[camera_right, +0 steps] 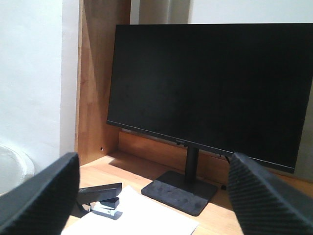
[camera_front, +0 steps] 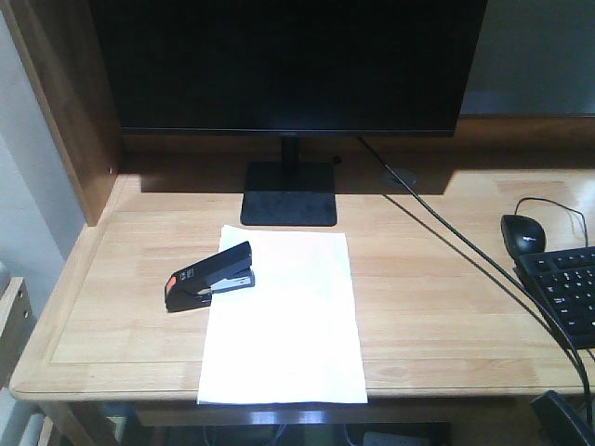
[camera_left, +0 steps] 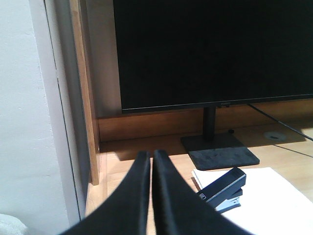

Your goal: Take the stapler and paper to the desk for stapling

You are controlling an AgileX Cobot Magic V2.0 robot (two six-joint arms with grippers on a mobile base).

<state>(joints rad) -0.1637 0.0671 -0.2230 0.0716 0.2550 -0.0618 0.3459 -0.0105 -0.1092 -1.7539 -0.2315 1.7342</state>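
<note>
Stapler [camera_front: 211, 276] lies on the table [camera_front: 437, 307], straddling the paper's [camera_front: 284, 325] upper-left edge (orange end off the sheet), in front of the monitor stand [camera_front: 289, 193]. Left tool [camera_left: 150, 161] clenched, empty, stapler just right of it. Right tool [camera_right: 151, 196] spread wide, empty, stapler near its left finger.

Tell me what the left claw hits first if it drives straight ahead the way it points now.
Probably the desk surface just left of the monitor base, though depth is unclear. The left claw, shut, passes left of the stapler.
</note>
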